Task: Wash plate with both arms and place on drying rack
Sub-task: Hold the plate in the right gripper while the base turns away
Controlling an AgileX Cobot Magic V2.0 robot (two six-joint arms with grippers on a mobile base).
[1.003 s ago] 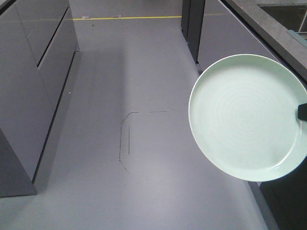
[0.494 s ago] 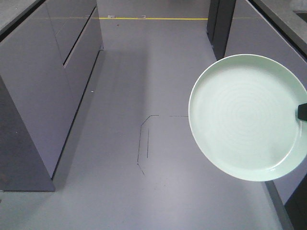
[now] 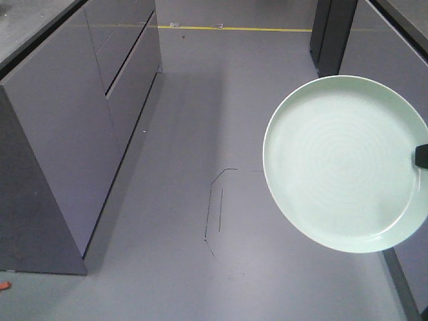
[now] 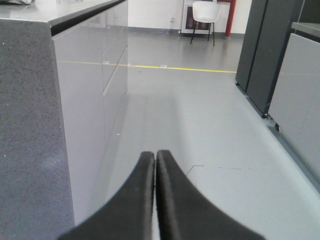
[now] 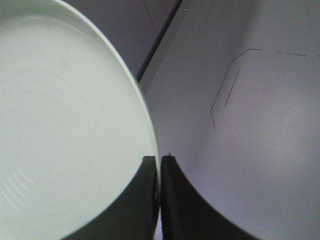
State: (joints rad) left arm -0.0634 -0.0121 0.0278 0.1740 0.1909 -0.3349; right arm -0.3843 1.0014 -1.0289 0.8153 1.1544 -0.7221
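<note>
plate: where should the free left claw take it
Probably on the plate, the raised rim at the bare edge opposite the right claw, which already pinches it. Come in edge-on from that open side, one finger per face; the broad flat disc offers nothing else thin enough.

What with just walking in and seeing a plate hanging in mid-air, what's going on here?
The right tool is shut on the rim of the plate, a pale green one, and holds it in the air above the grey floor of an aisle. Grey cabinets line that aisle. The left tool is shut with nothing in it and points down the aisle.
</note>
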